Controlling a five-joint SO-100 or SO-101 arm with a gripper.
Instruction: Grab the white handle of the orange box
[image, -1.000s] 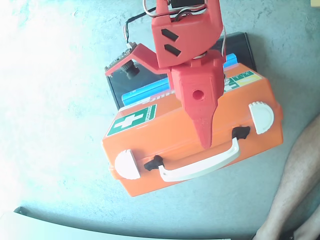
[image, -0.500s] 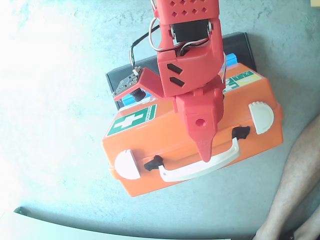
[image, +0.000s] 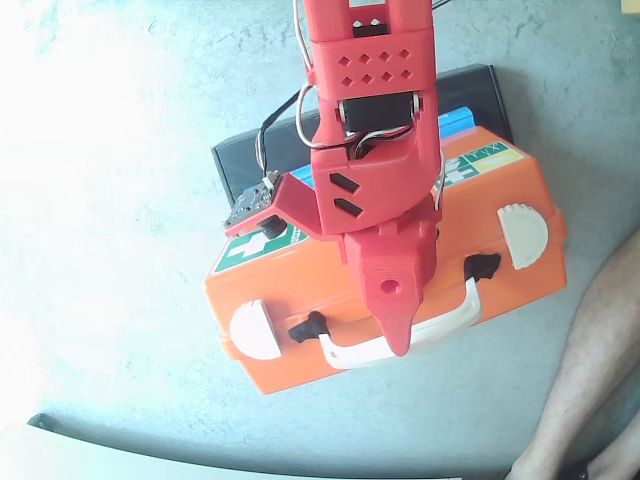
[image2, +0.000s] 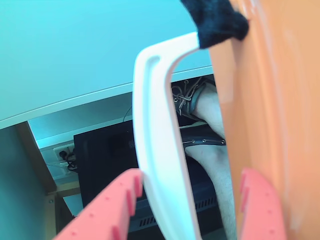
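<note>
The orange box (image: 300, 367) lies on the pale floor, with a white handle (image: 450, 322) on its near side held by black hinges (image: 310, 327). In the fixed view my red gripper (image: 400, 340) points down over the middle of the handle. In the wrist view the handle (image2: 157, 125) runs between my two red fingers (image2: 107, 210), and the orange box wall (image2: 270, 100) fills the right. The left finger is close against the handle; the right one stands apart from it. The gripper (image2: 190, 175) is open around the handle.
A black case (image: 250, 160) lies behind the orange box. White round latches (image: 255, 330) sit on the box front. A person's bare leg (image: 600, 340) is at the right, and the table edge (image: 200, 450) runs along the bottom.
</note>
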